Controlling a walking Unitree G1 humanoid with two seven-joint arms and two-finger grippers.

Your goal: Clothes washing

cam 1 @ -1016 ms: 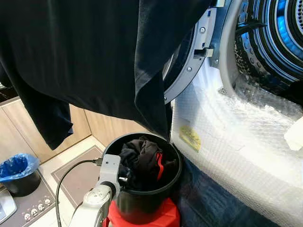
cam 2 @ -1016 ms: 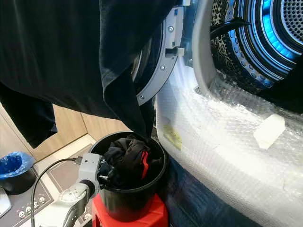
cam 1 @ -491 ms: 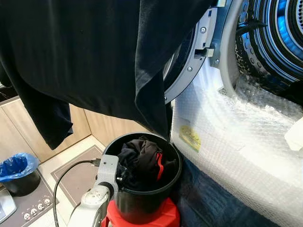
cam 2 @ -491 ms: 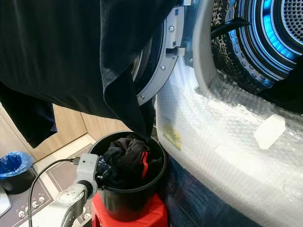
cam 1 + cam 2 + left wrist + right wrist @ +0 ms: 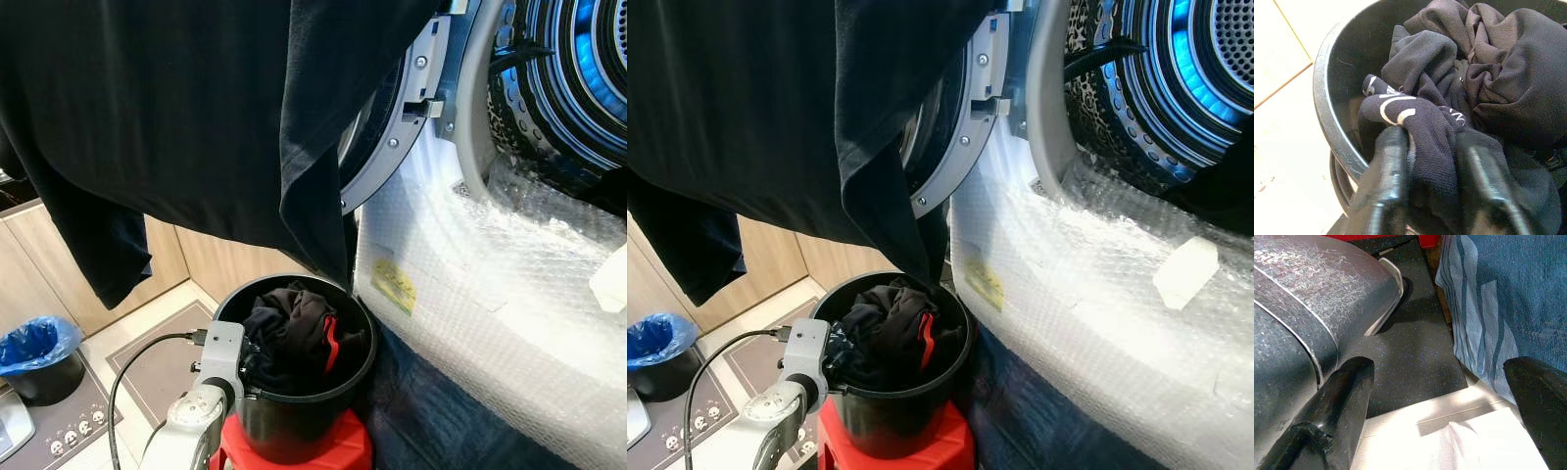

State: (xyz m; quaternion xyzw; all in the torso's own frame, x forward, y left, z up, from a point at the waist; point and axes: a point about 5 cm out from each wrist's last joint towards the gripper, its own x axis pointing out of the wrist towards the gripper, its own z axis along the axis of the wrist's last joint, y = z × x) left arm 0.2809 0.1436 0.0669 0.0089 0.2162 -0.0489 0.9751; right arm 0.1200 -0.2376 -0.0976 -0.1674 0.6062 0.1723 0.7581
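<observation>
A black bucket (image 5: 364,364) stands on a red stool (image 5: 338,452) in front of the washing machine and holds a heap of dark clothes (image 5: 294,333) with a red trim. My left gripper (image 5: 1432,188) reaches into the bucket at its near left rim (image 5: 1327,112). It is shut on a navy garment with white print (image 5: 1420,122), which bulges between the two black fingers (image 5: 1386,181). A large dark garment (image 5: 176,117) hangs across the top of the head view. My right gripper (image 5: 1440,391) hangs open low over dark flooring, holding nothing.
The open drum (image 5: 578,78) glows blue at the upper right, with its round door (image 5: 392,147) swung left. Bubble wrap (image 5: 490,284) covers the machine's front. Blue cloth (image 5: 441,431) lies on the floor beside the stool. A blue-bagged bin (image 5: 34,348) sits at the far left by wooden cabinets.
My left wrist has barely moved at the bucket's left rim. The hanging garment and the bucket have stayed put.
</observation>
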